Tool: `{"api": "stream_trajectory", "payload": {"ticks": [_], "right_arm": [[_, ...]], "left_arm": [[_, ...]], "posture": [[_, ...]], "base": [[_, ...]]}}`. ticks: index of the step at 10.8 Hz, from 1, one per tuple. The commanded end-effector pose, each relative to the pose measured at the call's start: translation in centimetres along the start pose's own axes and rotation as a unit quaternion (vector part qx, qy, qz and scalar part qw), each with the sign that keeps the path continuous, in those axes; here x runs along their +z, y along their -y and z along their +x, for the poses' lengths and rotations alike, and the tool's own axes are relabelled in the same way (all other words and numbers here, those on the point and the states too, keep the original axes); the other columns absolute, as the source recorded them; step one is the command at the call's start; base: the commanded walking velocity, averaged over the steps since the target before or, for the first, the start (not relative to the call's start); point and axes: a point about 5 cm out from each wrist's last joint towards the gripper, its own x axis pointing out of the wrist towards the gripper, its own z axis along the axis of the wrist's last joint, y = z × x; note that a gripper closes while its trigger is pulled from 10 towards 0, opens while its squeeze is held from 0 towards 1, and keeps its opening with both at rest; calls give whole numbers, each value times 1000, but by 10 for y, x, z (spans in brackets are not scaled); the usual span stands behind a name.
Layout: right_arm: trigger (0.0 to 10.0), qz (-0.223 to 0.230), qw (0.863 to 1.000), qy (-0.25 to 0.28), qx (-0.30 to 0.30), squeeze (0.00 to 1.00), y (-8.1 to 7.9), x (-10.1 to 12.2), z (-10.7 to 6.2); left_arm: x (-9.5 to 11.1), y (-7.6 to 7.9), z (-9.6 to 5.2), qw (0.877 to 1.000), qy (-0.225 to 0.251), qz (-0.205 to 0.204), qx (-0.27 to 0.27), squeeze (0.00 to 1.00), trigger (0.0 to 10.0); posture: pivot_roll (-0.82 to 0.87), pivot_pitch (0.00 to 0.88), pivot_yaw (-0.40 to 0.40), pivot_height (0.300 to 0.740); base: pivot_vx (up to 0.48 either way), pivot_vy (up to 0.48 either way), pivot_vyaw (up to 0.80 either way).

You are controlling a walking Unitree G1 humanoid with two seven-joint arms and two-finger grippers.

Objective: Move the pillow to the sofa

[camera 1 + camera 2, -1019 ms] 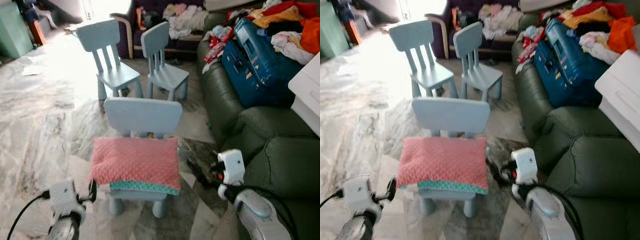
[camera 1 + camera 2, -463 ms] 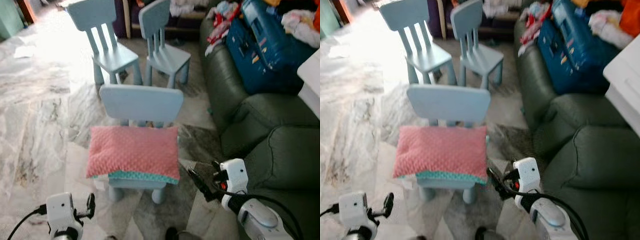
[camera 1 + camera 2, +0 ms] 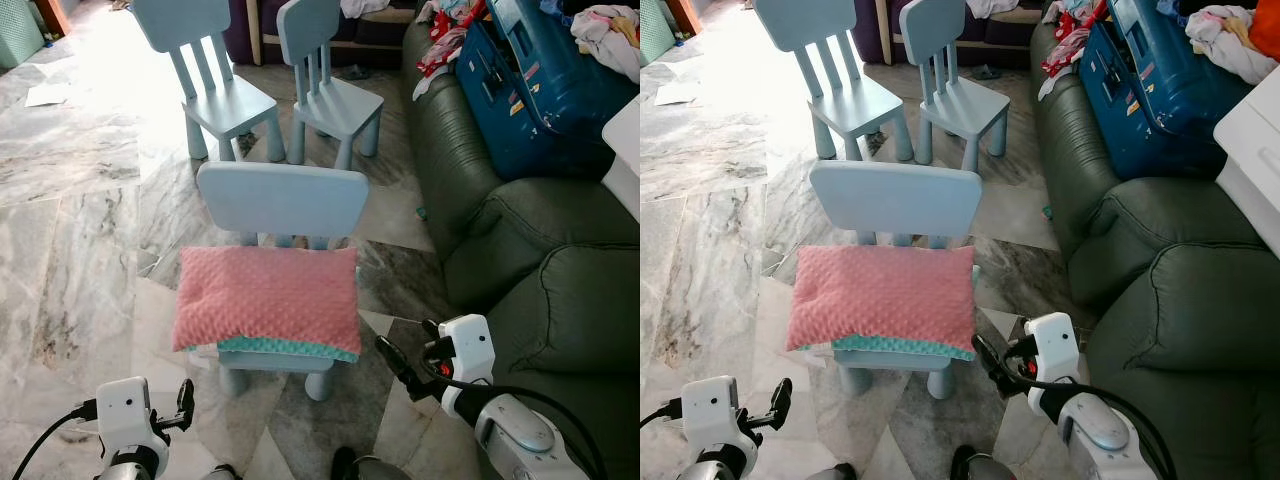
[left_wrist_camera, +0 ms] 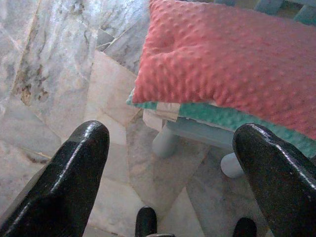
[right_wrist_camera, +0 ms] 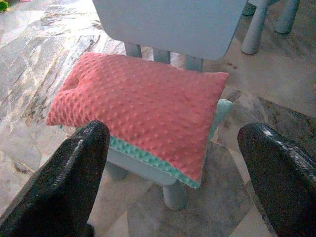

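Two grippers, left point(image 3: 184, 405) and right point(image 3: 392, 362), hang spread open just short of the pink pillow point(image 3: 268, 298) overhanging the small blue chair point(image 3: 283, 200); green sofa point(image 3: 560, 300) right of it.

Pillow point(image 3: 268, 298): rectangular, pink-coral top with raised dot texture, teal underside showing along its near edge. Lies flat, centre of the frame, covering the seat of a small pale-blue chair point(image 3: 282, 200), long side running left to right, its far edge against the backrest. Near edge stops just short of the seat front.

Sofa point(image 3: 530, 260): dark green, leather-like, puffy cushions and rounded arm, right side of the frame, running from upper right down to lower right.
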Motion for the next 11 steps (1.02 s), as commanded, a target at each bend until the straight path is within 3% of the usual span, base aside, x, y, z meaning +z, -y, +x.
{"api": "stream_trajectory", "payload": {"ticks": [1, 7, 11], "right_arm": [[10000, -1, 1000, -1, 2, 0, -2, 1, -1], [10000, 2, 1000, 2, 5, 0, -5, 2, 1], [10000, 1, 1000, 3, 7, 0, -6, 4, 3]], "left_arm": [[-2, -3, -3, 1000, -8, 5, 6, 0, 10000], [0, -3, 0, 1000, -6, 8, 4, 0, 10000], [-1, -2, -1, 1000, -7, 8, 5, 0, 10000]], "posture": [[-79, 222, -67, 723], [-76, 214, -64, 597], [-74, 217, -65, 539]], "base": [[0, 0, 0], [0, 0, 0], [0, 0, 0]]}}
